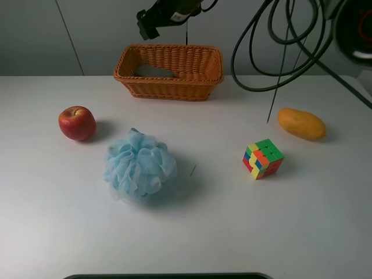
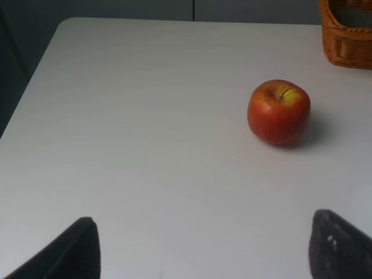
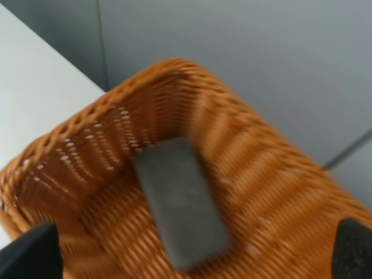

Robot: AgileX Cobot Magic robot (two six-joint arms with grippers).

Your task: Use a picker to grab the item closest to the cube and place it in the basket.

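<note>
The dark grey block [image 3: 180,200] lies flat on the floor of the wicker basket [image 3: 75,168], free of any grip. In the exterior high view the block [image 1: 156,71] shows inside the basket [image 1: 168,87] at the back of the table. My right gripper [image 3: 192,261] is open and empty, its jaws wide apart above the basket; it hangs over the basket's back left [image 1: 150,23]. The puzzle cube [image 1: 263,158] stands on the table at the right. My left gripper [image 2: 203,256] is open and empty, low over bare table.
A red apple [image 1: 77,122] sits at the left, also in the left wrist view [image 2: 279,111]. A light-blue bath pouf [image 1: 139,164] lies in the middle. An orange-yellow mango [image 1: 301,124] lies at the right. Black cables [image 1: 273,52] hang at the back right.
</note>
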